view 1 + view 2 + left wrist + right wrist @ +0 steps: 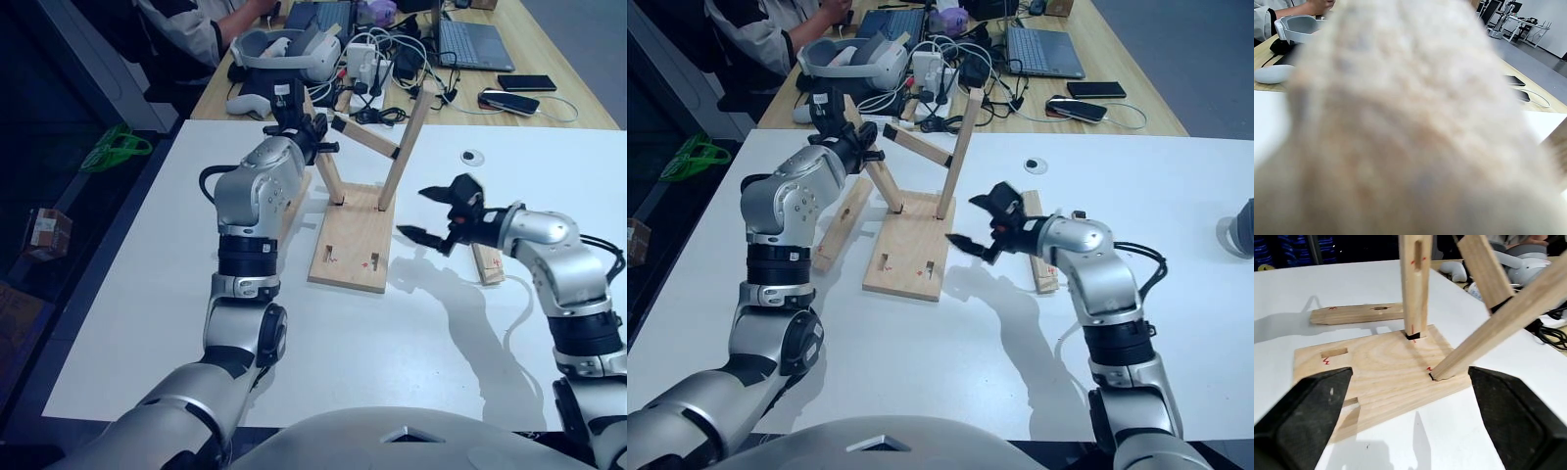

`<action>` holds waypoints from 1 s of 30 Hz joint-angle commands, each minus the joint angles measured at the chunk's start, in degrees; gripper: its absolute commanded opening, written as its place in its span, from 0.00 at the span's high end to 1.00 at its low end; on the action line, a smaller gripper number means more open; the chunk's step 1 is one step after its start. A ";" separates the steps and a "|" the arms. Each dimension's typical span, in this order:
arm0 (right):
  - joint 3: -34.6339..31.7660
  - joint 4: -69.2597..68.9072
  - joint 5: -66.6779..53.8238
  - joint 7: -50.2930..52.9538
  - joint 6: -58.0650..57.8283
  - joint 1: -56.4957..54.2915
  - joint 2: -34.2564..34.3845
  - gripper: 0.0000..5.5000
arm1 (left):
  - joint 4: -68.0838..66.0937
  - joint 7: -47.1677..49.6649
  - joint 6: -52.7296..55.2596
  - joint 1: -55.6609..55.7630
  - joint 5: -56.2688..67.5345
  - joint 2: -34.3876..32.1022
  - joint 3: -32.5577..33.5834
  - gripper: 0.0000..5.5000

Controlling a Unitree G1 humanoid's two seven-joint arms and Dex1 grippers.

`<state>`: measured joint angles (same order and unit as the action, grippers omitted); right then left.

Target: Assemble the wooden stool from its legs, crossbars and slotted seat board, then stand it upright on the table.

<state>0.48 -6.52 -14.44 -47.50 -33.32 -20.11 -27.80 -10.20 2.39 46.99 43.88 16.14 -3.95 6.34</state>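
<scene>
I see the white table with the seat board lying flat in the middle. There are small red scribbles by its slots that I can't read. Two legs stand in the board, a leaning leg and a taller leg. A crossbar is fixed to the taller leg only. One loose leg lies at 9 o'clock of the board and another loose piece at 3 o'clock. My left gripper holds the leaning leg's top, and up close that wood is just a blur. My right gripper hangs wide open at 3 o'clock of the board.

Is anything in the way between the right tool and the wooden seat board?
Nothing visible is. The open right tool hangs just beside the seat board, with only bare white table between them.
</scene>
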 commanded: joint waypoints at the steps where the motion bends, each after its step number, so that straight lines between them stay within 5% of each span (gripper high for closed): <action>1: -12.11 9.24 -2.77 8.97 6.09 -6.93 1.03 0.20 | -0.53 -0.76 3.20 -2.83 -1.41 -0.07 -2.13 0.82; 16: -10.81 13.18 -14.92 -4.01 -5.16 -8.00 -3.66 0.20 | 9.22 -7.57 13.17 -9.87 -1.35 -4.37 -7.85 0.82; 30: -5.18 19.74 -8.89 -4.69 -0.10 -10.18 -4.81 0.20 | 11.55 -13.01 16.57 -10.05 -0.47 -6.90 -14.91 0.82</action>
<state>-5.07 12.72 -24.23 -51.83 -34.36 -29.77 -31.42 3.64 -8.36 55.50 38.63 16.36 -9.09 -3.69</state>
